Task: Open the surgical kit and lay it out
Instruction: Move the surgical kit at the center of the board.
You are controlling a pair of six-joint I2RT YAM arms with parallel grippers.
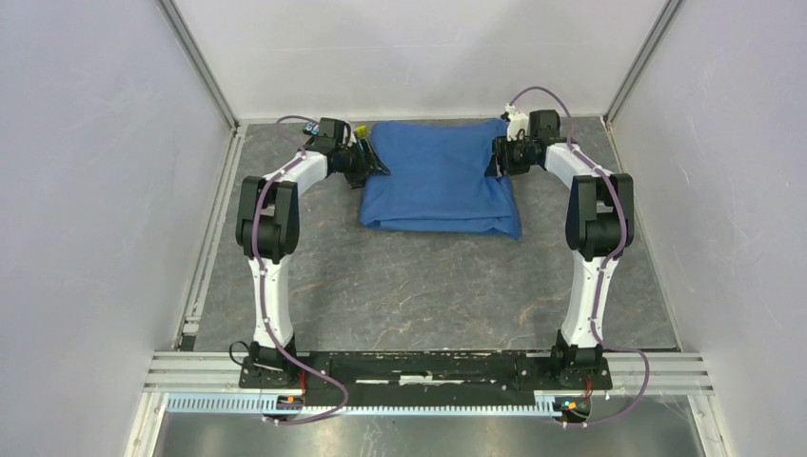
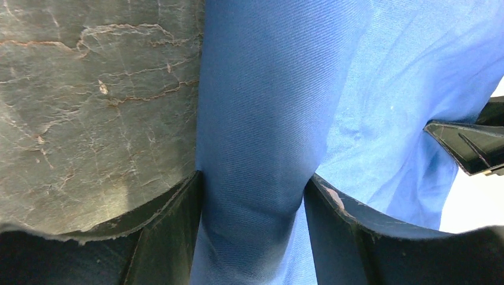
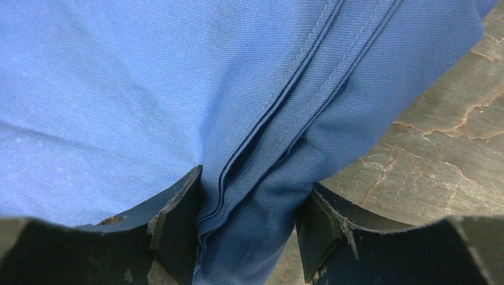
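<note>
The surgical kit (image 1: pixel 438 181) lies at the far middle of the table as a closed bundle in its blue cloth wrap; what is inside is hidden. My left gripper (image 1: pixel 376 164) is at the bundle's left edge. In the left wrist view a thick cloth-covered edge (image 2: pixel 261 89) fills the gap of the left gripper (image 2: pixel 254 178) and touches both fingers. My right gripper (image 1: pixel 497 157) is at the bundle's right edge. In the right wrist view stitched folds of the wrap (image 3: pixel 119 89) are pinched in the right gripper (image 3: pixel 255 181).
The dark stone-patterned table top (image 1: pixel 409 286) stretches from the kit to the arm bases. White enclosure walls (image 1: pixel 95 190) stand on both sides, and the back wall is close behind the kit. A metal rail (image 1: pixel 205 248) runs along the table's left edge.
</note>
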